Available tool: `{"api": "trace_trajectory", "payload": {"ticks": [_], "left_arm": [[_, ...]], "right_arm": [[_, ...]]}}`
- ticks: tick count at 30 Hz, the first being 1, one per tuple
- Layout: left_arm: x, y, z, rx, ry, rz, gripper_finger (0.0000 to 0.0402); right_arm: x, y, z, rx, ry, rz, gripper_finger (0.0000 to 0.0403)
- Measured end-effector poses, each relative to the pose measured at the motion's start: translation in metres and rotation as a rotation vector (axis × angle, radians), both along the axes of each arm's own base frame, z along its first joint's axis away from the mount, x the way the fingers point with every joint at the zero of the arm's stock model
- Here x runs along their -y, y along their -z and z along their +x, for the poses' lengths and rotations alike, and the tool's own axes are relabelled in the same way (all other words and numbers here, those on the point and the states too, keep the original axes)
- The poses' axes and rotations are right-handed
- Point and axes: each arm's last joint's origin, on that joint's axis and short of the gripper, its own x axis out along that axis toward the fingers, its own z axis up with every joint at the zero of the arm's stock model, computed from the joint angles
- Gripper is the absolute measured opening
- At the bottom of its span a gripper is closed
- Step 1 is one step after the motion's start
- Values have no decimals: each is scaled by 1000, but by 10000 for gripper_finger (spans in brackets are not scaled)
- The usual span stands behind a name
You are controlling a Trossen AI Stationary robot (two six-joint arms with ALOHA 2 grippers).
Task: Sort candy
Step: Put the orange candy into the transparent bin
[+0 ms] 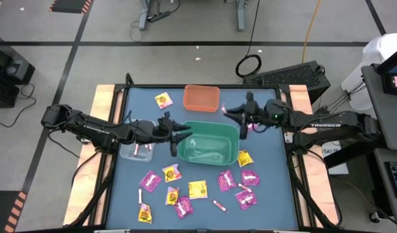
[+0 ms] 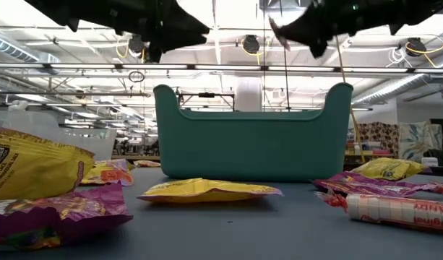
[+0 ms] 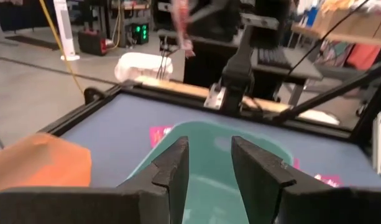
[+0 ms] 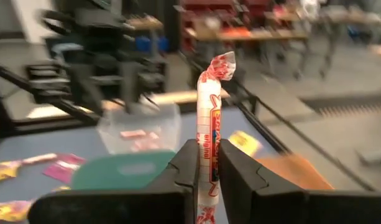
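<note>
My right gripper (image 1: 226, 111) hovers above the table between the orange bin (image 1: 201, 97) and the green bin (image 1: 208, 144), shut on a pink-white candy stick (image 4: 210, 106). My left gripper (image 1: 176, 134) hangs open and empty over the green bin's left wall (image 3: 178, 146). Magenta packets (image 1: 149, 181), yellow packets (image 1: 197, 189) and a loose stick (image 1: 219, 206) lie flat on the blue mat near the table's near edge. One yellow packet (image 1: 163, 99) lies left of the orange bin. Sticks (image 1: 143, 151) lie in the clear bin (image 1: 135, 149). My right gripper pinches the candy stick between its two fingers (image 4: 185, 168) at the stick's lower part (image 4: 209, 152). The stick stands across the fingers and sticks out above them, its twisted end (image 4: 220, 65) free. It is lifted clear of the table.
The orange bin stands at the far edge, the clear one at the left, the green one at mid-table between the two grippers. In the low view a yellow packet (image 2: 207, 189) and a stick (image 2: 394, 209) lie in front of the green bin (image 2: 250, 144). Wooden rails edge the mat on both sides.
</note>
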Motion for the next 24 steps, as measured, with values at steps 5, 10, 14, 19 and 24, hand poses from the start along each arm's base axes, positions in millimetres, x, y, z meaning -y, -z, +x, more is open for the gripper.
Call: {"api": "trace_trajectory", "payload": {"ticks": [5, 10, 14, 19, 24], "left_arm": [[1, -5, 0, 56, 8, -8, 128], [9, -8, 0, 79, 44, -11, 128], [16, -9, -1, 96, 98, -7, 128], [20, -12, -1, 120, 125, 40, 128], [23, -13, -2, 125, 137, 63, 128]], "right_arm": [[-19, -1, 19, 109, -118, -101, 36], [-30, 1, 29, 144, -162, -185, 36], [-36, 7, 32, 100, -206, -314, 36], [-43, 12, 35, 60, -234, -470, 36], [-49, 14, 36, 51, -257, -542, 36]]}}
